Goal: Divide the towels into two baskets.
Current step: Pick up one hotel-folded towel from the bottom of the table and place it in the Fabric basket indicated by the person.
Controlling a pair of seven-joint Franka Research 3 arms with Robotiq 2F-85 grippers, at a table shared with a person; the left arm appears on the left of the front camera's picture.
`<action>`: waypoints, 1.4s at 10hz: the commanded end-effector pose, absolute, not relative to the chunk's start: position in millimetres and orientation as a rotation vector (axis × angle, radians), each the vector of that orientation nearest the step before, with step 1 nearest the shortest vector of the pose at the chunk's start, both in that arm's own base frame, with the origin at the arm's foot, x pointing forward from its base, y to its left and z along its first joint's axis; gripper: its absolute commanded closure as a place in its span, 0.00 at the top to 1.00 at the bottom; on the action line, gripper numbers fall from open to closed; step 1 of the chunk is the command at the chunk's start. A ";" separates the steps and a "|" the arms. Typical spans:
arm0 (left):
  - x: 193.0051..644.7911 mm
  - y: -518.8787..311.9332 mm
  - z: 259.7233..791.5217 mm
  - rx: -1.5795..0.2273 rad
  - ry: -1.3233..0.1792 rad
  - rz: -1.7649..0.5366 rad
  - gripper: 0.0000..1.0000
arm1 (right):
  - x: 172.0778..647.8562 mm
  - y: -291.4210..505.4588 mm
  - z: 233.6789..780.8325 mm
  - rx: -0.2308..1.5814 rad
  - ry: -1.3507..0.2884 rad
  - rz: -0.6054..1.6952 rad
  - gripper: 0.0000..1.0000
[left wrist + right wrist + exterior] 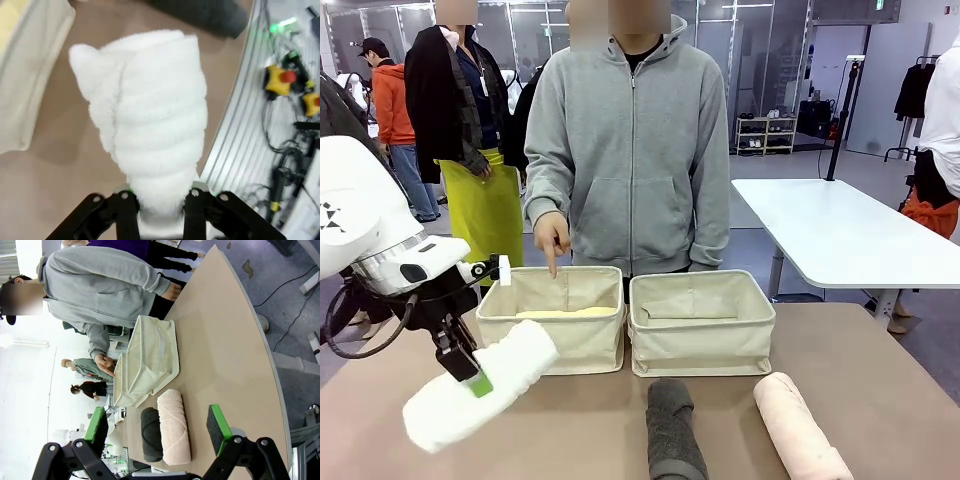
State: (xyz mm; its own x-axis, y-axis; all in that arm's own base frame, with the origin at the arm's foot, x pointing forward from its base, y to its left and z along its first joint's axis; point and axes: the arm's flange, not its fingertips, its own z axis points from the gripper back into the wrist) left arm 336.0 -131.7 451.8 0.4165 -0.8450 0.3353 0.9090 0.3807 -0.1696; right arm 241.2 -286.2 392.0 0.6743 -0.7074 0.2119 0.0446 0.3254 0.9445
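My left gripper (470, 378) is shut on the white towel (480, 398), held above the table in front of the left basket (555, 345). In the left wrist view the white towel (150, 120) rises from between my fingers (127, 207). A pale yellow towel (570, 312) lies inside the left basket, and a person's finger (552, 268) points down into it. The right basket (700, 335) shows nothing inside. The dark grey towel (670, 430) and the pink towel (800, 425) lie on the table. My right gripper (157, 427) is open above the table, with the grey towel (151, 435) and pink towel (174, 427) beyond its fingertips.
A person in a grey hoodie (630, 150) stands at the far side behind the baskets. A white table (840, 235) stands at the back right. The table's front edge and cables (285, 150) show beside the white towel in the left wrist view.
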 end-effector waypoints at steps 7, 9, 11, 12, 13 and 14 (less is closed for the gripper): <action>390.0 -154.8 539.9 0.142 -0.447 -1.574 0.32 | 239.7 -285.0 394.5 1.154 -0.702 -0.552 1.00; 442.3 -170.3 541.0 0.262 -0.426 -1.629 0.32 | 239.7 -285.0 394.5 1.154 -0.702 -0.552 1.00; 489.0 -185.8 522.3 0.288 -0.379 -1.668 0.32 | 239.7 -285.0 394.5 1.154 -0.702 -0.552 1.00; 512.2 -190.6 512.8 0.294 -0.359 -1.653 0.32 | 239.7 -285.0 394.5 1.154 -0.702 -0.552 1.00; 534.9 -192.7 503.2 0.284 -0.346 -1.638 0.32 | 239.7 -285.0 394.5 1.154 -0.702 -0.552 1.00; 555.6 -194.4 491.4 0.274 -0.304 -1.621 0.32 | 239.7 -285.0 394.5 1.154 -0.702 -0.552 1.00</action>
State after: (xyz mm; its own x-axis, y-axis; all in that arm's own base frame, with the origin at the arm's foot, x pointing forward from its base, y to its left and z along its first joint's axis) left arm 538.2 -191.4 483.7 -0.0968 -0.9947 0.0345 0.9306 -0.0781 0.3576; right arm 241.3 -286.1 391.9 0.6746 -0.7073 0.2115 0.0447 0.3252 0.9446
